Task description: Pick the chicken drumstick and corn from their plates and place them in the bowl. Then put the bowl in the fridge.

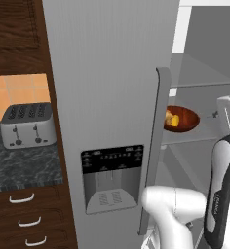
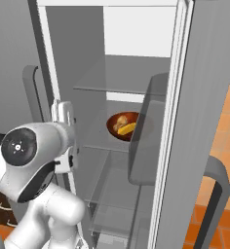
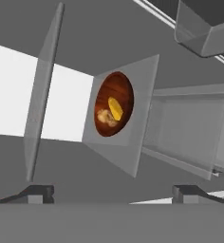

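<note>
The fridge (image 1: 112, 97) stands open. On a glass shelf (image 2: 100, 146) inside it sits the dark reddish-brown bowl (image 2: 118, 119) (image 1: 185, 116) (image 3: 119, 88). In the bowl lie the yellow corn (image 3: 115, 108) (image 2: 128, 128) (image 1: 174, 122) and, beside it, the golden-brown chicken drumstick (image 3: 105, 117) (image 2: 119, 127). My gripper (image 3: 113, 192) is open and empty, held back from the shelf and apart from the bowl, which lies straight ahead of it. The hand view is rolled, so the shelves look upright there. The plates are out of view.
The left fridge door, with its long handle (image 1: 156, 146) and black dispenser panel (image 1: 112, 159), stands close on my left. The open right door carries a bin (image 2: 143, 141). A silver toaster (image 1: 28, 125) sits on the dark counter (image 1: 19, 168) above drawers (image 1: 24, 221).
</note>
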